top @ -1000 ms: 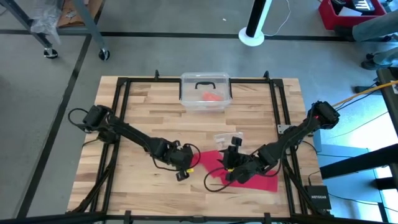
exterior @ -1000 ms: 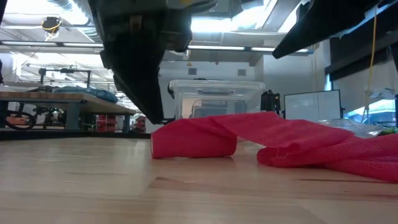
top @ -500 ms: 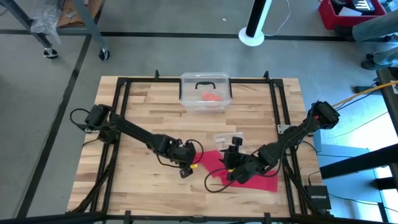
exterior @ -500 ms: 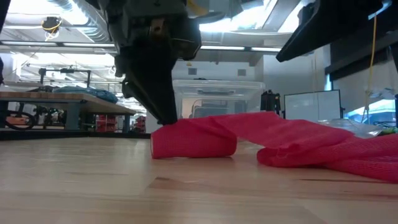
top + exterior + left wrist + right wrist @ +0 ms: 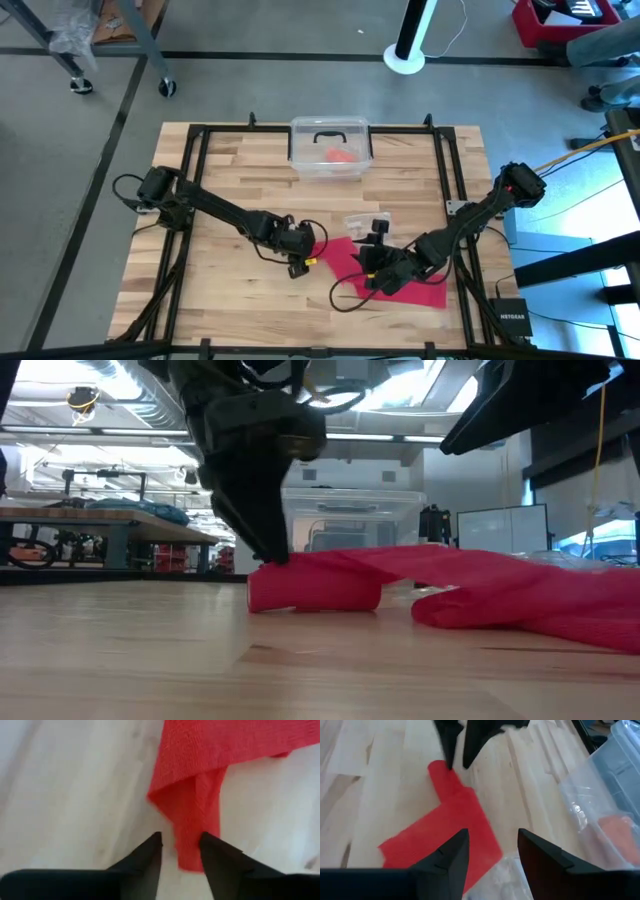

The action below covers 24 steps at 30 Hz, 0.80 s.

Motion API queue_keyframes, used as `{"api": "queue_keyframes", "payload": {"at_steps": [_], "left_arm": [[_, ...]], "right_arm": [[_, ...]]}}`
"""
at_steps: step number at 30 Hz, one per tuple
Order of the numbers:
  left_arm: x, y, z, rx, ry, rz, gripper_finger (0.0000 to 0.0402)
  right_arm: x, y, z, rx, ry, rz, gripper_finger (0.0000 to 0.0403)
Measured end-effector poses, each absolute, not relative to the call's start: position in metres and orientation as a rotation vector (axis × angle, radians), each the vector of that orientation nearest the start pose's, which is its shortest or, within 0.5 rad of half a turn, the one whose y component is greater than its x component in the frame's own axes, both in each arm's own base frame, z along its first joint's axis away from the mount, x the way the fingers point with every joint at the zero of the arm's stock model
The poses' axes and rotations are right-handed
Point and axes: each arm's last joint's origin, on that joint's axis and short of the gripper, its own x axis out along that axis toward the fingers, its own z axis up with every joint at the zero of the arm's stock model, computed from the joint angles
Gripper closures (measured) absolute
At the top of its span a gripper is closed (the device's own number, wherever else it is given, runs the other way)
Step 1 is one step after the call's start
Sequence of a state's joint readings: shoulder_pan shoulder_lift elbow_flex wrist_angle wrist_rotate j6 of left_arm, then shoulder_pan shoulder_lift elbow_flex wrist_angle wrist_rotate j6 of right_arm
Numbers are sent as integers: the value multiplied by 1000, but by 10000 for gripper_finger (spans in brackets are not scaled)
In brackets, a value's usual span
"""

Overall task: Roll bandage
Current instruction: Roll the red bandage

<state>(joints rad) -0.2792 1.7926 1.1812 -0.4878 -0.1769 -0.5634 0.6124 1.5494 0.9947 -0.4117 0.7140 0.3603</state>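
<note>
a: where is the bandage [image 5: 392, 282] found?

b: it is spread on the wooden table [image 5: 225, 180], near the front edge and right of the middle. one end is rolled into a short red roll [image 5: 313, 584] lying on the table; the rest trails away from it in loose folds.

a: how is the left gripper [image 5: 180, 851] placed?

b: it is lowered at the rolled end. in the left wrist view the two dark fingers [image 5: 147, 857] are seen parted, one on each side of the narrow red tip, with a gap left at the cloth. nothing is clamped. in the low view a fingertip is seen right at the roll's upper corner, though contact cannot be told.

a: and the right gripper [image 5: 490, 851]?

b: it is held above the loose, flat part of the bandage, towards the right of the table. its fingers [image 5: 449, 857] are seen apart with only cloth, table and a clear bag below them, so nothing is grasped.

a: what else is seen on the table?

b: a clear plastic box [image 5: 331, 147] is set at the far edge, with an orange-red lump [image 5: 342, 156] inside. a crinkly clear bag [image 5: 358, 223] is seen just beyond the bandage.
</note>
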Motion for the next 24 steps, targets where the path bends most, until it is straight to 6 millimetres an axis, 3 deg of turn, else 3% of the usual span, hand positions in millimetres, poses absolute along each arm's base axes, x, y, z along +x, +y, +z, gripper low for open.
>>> {"api": "queue_keyframes", "payload": {"at_steps": [3, 6, 9, 14, 18, 24], "left_arm": [[336, -97, 207, -240, 1037, 192, 369], [328, -102, 228, -283, 988, 174, 388], [325, -107, 231, -307, 947, 185, 361], [330, -106, 204, -359, 1006, 241, 286], [333, -109, 188, -370, 1096, 183, 226], [340, -111, 181, -323, 1056, 179, 188]], "right_arm": [[256, 168, 216, -238, 716, -207, 233], [250, 176, 216, -229, 701, -193, 233], [247, 183, 217, -220, 677, -171, 233], [248, 188, 219, -189, 653, -145, 233], [248, 187, 219, -189, 657, -146, 233], [249, 188, 216, -198, 659, -149, 233]]}}
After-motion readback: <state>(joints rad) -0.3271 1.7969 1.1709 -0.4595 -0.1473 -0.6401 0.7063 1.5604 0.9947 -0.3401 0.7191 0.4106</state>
